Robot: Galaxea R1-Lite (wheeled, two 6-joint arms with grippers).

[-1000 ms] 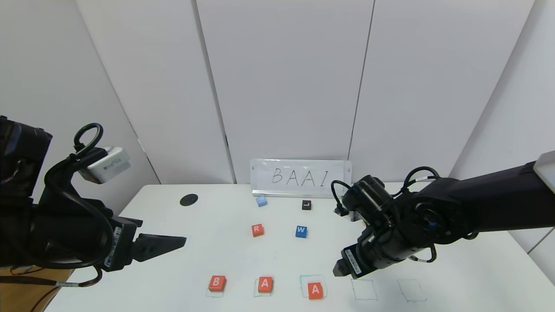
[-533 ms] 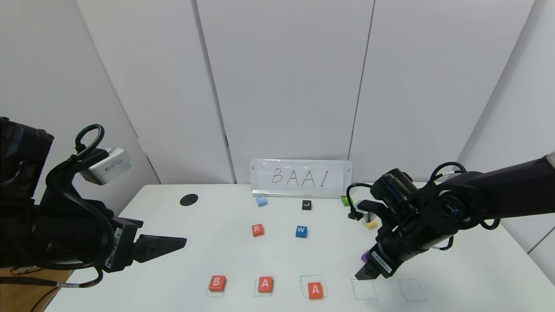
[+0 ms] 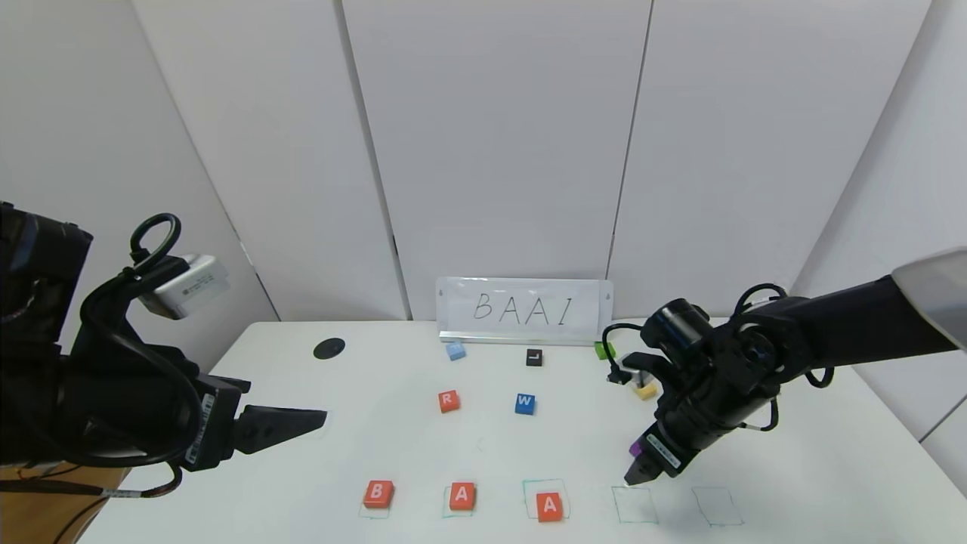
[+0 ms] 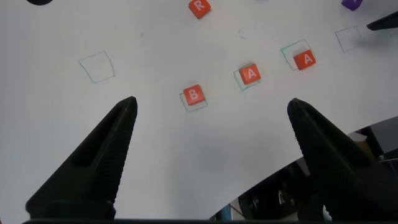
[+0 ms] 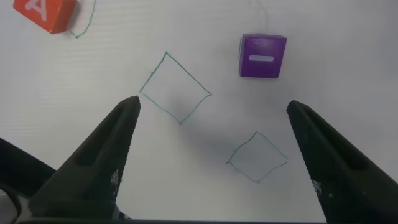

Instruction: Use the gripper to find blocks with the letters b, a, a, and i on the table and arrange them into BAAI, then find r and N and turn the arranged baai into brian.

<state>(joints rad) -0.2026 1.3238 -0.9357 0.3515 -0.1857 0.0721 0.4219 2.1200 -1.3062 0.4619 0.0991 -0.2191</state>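
Hovering over the large white table (image 3: 393,446) beside two empty green outlines, the right gripper (image 3: 638,474) spreads its fingers wide, holding nothing; the small purple I block (image 5: 263,56) lies just beside it; three orange-red blocks, B (image 3: 378,493), A (image 3: 461,496) and A (image 3: 549,505), sit in a row; the orange-red R block (image 3: 449,400) rests farther back; the left gripper (image 3: 302,423) waits wide open at the table's left.
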